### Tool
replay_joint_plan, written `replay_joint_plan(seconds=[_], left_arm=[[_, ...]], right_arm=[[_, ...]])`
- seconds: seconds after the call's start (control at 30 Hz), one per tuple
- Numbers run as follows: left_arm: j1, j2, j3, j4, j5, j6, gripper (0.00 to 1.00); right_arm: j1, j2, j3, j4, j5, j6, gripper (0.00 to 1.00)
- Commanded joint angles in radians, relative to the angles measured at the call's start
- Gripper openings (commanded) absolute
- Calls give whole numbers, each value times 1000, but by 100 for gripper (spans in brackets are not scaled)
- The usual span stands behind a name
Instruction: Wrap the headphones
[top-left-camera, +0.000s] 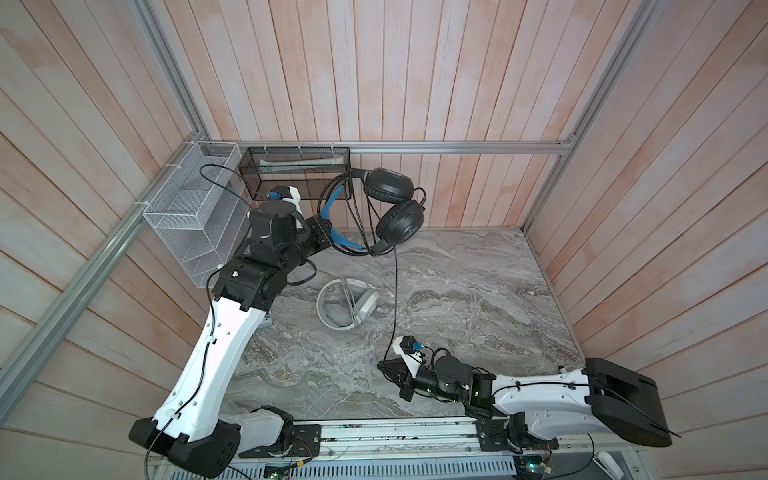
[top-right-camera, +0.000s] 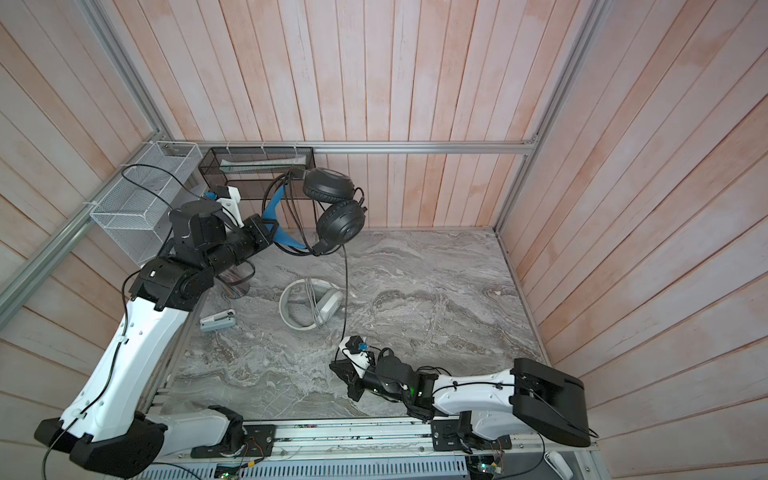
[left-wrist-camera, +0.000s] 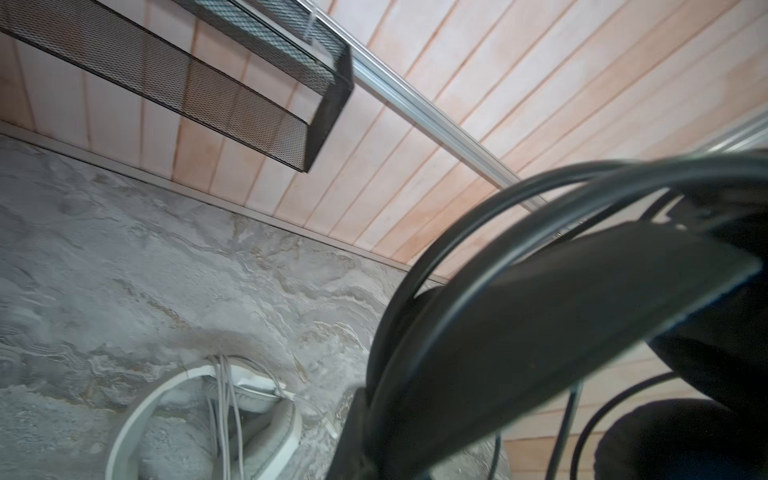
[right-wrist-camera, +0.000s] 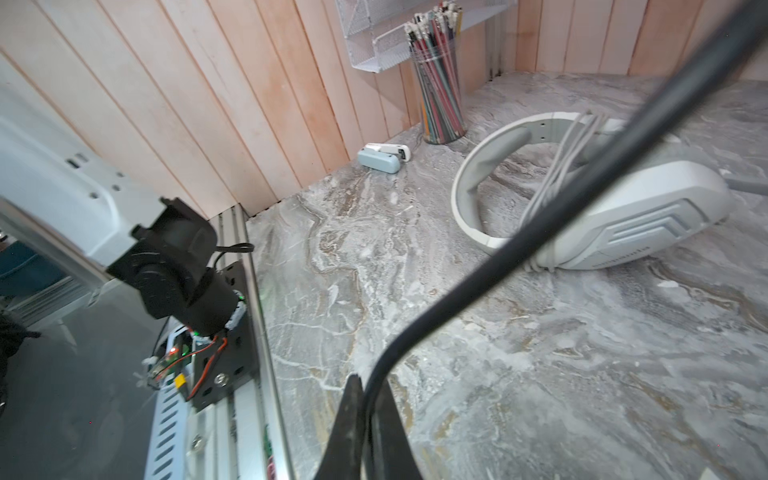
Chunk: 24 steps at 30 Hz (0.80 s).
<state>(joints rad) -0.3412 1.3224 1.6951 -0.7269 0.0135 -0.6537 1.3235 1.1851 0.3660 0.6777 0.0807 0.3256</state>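
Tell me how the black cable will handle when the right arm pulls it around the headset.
The black cable looks floppy: it hangs in a slight curve from the black headphones to the right gripper. It is thin and smooth, so it may slide through the shut jaws. Loops dangling by the earcups could snag.

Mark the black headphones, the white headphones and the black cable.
black headphones (top-left-camera: 400, 226): in a top view, lower ear cup.
white headphones (right-wrist-camera: 648, 224): right wrist view, ear cup shell.
black cable (top-left-camera: 395, 299): in a top view, hanging stretch.
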Motion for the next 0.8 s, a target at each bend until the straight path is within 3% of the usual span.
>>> replay_joint_plan(seconds=[0.0, 0.27, 0.63, 0.77], left_arm=[[16, 38, 69, 66, 3, 28, 0], [21, 167, 64, 110, -101, 60, 0], [31, 357, 129, 103, -176, 91, 0], [24, 376, 61, 120, -208, 121, 0]], right_arm=[[78, -108, 47, -277, 121, -36, 0], [268, -237, 173, -613, 268, -14, 0], [470, -158, 500, -906, 409, -93, 0], [485, -158, 644, -1034, 441, -151, 0]])
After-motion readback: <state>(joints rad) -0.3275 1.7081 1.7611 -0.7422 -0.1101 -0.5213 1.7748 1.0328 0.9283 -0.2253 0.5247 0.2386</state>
